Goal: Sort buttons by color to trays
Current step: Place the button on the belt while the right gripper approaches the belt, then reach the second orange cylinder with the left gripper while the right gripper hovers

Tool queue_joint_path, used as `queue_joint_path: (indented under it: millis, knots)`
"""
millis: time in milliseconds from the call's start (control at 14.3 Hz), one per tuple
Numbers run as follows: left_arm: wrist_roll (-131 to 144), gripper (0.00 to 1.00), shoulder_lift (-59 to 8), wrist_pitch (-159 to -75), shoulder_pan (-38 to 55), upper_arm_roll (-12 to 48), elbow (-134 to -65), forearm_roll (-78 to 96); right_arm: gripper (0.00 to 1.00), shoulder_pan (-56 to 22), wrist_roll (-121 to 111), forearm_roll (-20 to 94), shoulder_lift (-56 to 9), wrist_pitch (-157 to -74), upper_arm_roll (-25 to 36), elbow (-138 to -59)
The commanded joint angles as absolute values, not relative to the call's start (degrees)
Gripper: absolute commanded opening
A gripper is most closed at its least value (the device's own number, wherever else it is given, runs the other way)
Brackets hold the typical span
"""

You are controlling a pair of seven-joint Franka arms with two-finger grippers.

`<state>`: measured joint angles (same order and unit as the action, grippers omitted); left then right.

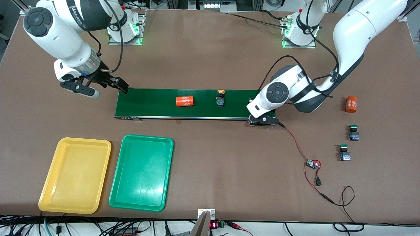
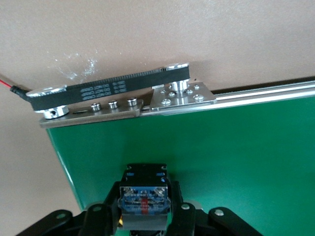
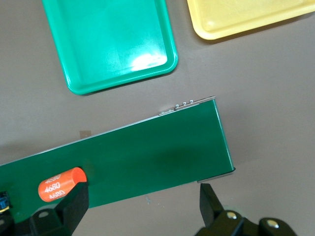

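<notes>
Small push-button switch (image 2: pixel 144 201), black body with bluish-grey base, is seen between left gripper (image 2: pixel 144 219) fingers, low over dark-green conveyor belt (image 1: pixel 197 103) end; grip or release cannot be told.

Yellow-capped button (image 1: pixel 220 98) stands mid-belt; two green-capped buttons (image 1: pixel 353 132) lie off belt toward left arm's end.

Buttons judged light, rigid, top-heavy, smooth-capped; boxy body is best pinched.

Right gripper (image 1: pixel 103 86) waits wide open, empty, over other belt end.

Yellow plastic tray (image 1: pixel 52 193) and green plastic tray (image 1: pixel 115 196) hold nothing.

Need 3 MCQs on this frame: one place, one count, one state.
1. The yellow-capped button sits: A) on the conveyor belt B) in the yellow tray C) in the green tray.
2. Green-capped buttons on the bare table: A) one B) two C) three.
3. The right gripper is: A) shut on a cylinder B) shut on a button C) open, empty.
1 A, it stands on the belt beside the orange cylinder; 2 B, both toward the left arm's end; 3 C, fingers wide apart, nothing between.
</notes>
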<state>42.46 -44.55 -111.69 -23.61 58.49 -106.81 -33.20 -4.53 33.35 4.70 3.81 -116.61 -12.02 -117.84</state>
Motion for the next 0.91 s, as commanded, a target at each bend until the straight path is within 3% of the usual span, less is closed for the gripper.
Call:
queue_joint_path:
  millis: [0, 280, 559, 839]
  knots:
    - [44.03, 1.00, -43.60, -111.62, -23.29, 58.36, -106.53, -32.70, 1.00, -4.83, 36.29, 4.31, 3.34, -118.74, -12.48, -118.21]
    - [43.07, 1.00, -41.58, -108.39, -25.48, 59.15, -105.13, -32.69, 1.00, -4.92, 39.37, 4.31, 2.64, -120.32, -13.89, -118.21]
    - [37.46, 1.00, -41.66, -99.95, -25.93, 58.89, -97.40, -32.70, 1.00, -5.36, 39.37, 4.31, 1.85, -120.24, -15.55, -118.39]
    - [33.23, 1.00, -42.10, -99.32, -26.89, 56.61, -95.63, -33.22, 1.00, -5.45, 39.46, 4.31, 1.67, -121.02, -15.91, -118.39]
